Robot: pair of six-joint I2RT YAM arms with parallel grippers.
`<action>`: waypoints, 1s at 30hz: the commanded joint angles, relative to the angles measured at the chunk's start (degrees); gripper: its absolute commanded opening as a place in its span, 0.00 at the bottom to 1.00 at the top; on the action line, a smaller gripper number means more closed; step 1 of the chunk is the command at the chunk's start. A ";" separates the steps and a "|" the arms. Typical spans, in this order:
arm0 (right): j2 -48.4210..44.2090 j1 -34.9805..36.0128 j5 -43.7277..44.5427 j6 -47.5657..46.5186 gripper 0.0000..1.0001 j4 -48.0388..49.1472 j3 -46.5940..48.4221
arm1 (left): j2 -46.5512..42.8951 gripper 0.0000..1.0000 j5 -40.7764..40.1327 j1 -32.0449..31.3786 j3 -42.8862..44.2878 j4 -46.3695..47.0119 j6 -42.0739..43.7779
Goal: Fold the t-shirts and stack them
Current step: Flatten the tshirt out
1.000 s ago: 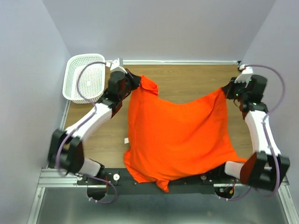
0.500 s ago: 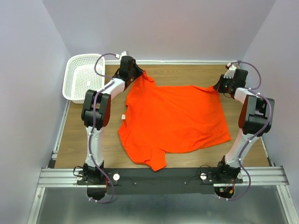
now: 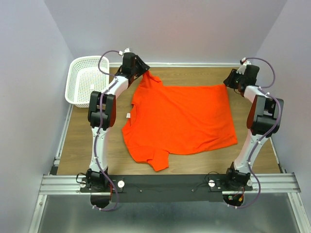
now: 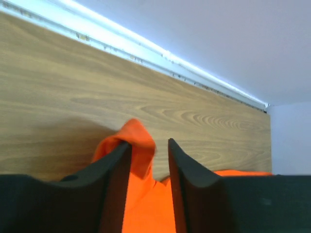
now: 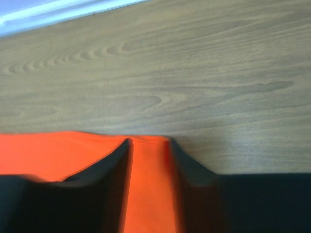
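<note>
With the opening jaws of my left gripper (image 4: 148,145) I am letting go of a bunched corner of the orange-red t-shirt (image 3: 182,119). Its fabric is peaking up just past my fingertips and leaning against one finger. My right gripper (image 5: 149,143) is likewise opening and is letting go of the other far corner, with the hem lying flat between its jaws and ending level with their tips. Behind both grippers, toward my bases, the rest of the t-shirt is lying spread on the table (image 3: 194,75). Its far edge is running fairly straight from one gripper to the other, and its nearest part is lying rumpled. Beyond my fingertips bare wood is stretching to the back wall. Out past my left gripper the white basket (image 3: 71,82) is sitting apart from the cloth. I judge that I am finishing the spreading step, with no fold made yet. Next I am going to need to draw both grippers away, check that the cloth is lying flat, and take fresh grips for the first fold.
</note>
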 commanded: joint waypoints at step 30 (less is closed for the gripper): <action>-49.44 -1.53 -3.06 -54.10 0.82 -42.13 -40.09 | -82.44 0.86 5.27 3.11 -78.81 -28.39 1.00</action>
